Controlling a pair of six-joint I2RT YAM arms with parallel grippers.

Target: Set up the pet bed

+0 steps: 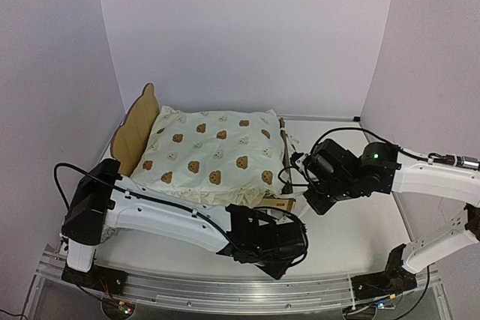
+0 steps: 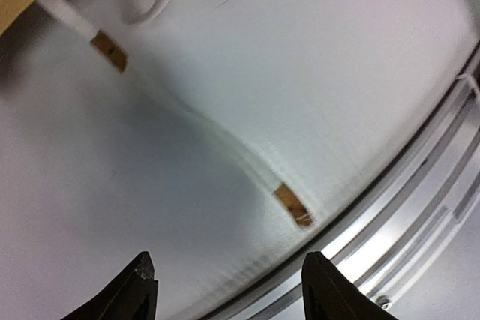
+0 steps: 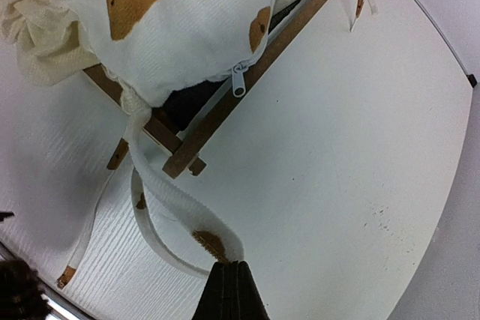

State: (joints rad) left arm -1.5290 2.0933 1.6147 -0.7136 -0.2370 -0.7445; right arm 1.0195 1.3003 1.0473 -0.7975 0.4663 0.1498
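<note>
The pet bed stands mid-table with its plywood bear-ear headboard (image 1: 135, 129) on the left and its footboard (image 1: 285, 151) on the right. The cream bear-print cover (image 1: 214, 151) lies over it and hides the base. In the right wrist view the bed's wooden rail (image 3: 247, 80) shows under the cover (image 3: 187, 28). My right gripper (image 3: 231, 267) is shut on the brown-tipped end of one cover tie (image 3: 180, 211) near the bed's front right corner (image 1: 306, 196). My left gripper (image 2: 229, 290) is open and empty above another tie (image 2: 225, 148) lying on the table.
The aluminium rail (image 2: 405, 215) at the table's near edge runs just under my left gripper (image 1: 279, 254). More ties hang at the bed's front corner (image 3: 90, 245). A zipper pull (image 3: 238, 84) dangles at the cover's edge. Walls close in the table on three sides.
</note>
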